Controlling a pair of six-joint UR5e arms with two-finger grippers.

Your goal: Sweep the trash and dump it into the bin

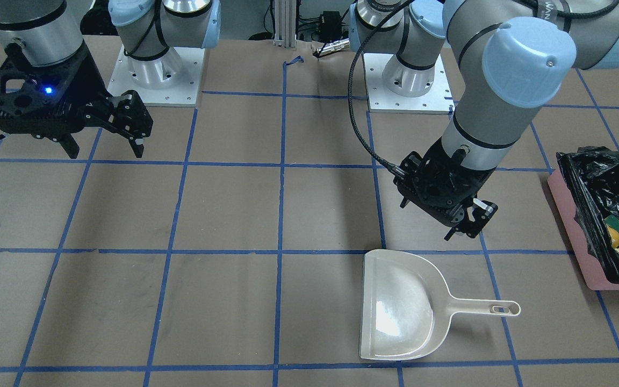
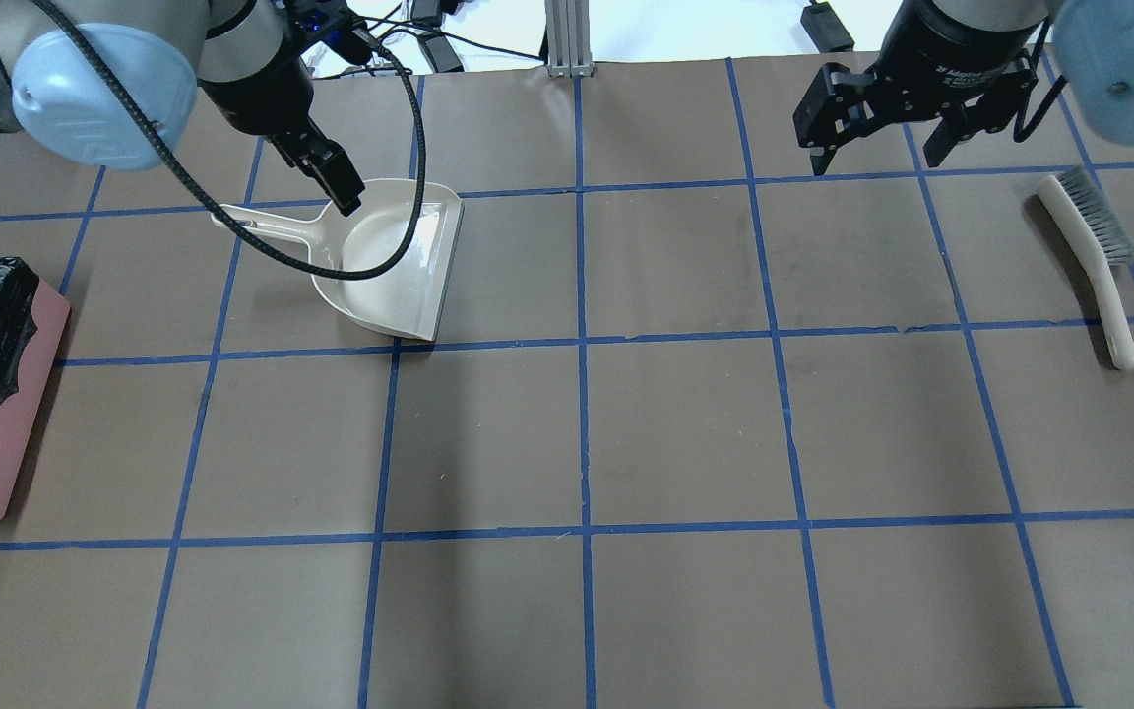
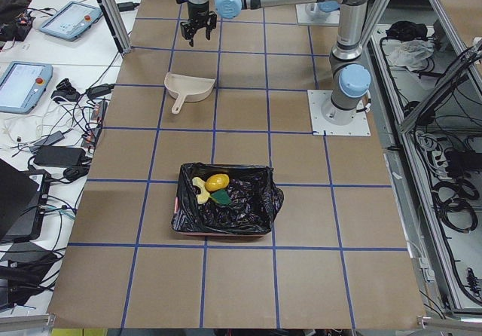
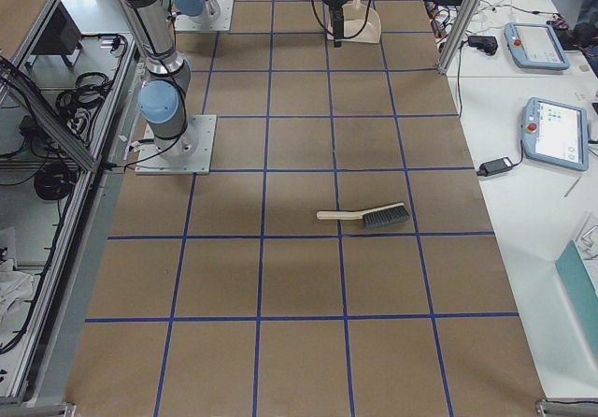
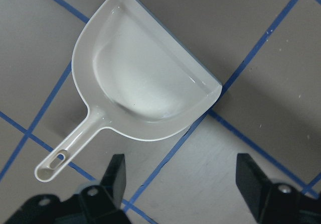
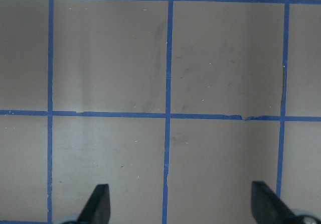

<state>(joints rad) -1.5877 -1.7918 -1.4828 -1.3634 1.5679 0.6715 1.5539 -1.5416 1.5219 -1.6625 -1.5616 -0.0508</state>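
The bin [image 1: 570,226] is pink with a black bag and stands at the table's end on my left side; it also shows in the overhead view [image 2: 21,414] and the left side view [image 3: 252,208]. Inside lie the yellow lump [image 3: 218,181], the pale croissant [image 3: 199,191] and the green sponge [image 3: 224,198]. The cream dustpan [image 2: 390,261] lies empty on the table. My left gripper [image 5: 183,184] hovers open and empty above the dustpan's [image 5: 145,83] handle side. My right gripper [image 2: 872,162] is open and empty above bare table [image 6: 183,206].
The cream brush [image 2: 1094,266] lies on the table at my far right, bristles toward the far edge; it also shows in the right side view [image 4: 364,216]. Blue tape lines grid the brown table. The arm bases [image 1: 162,75] stand at the robot's side.
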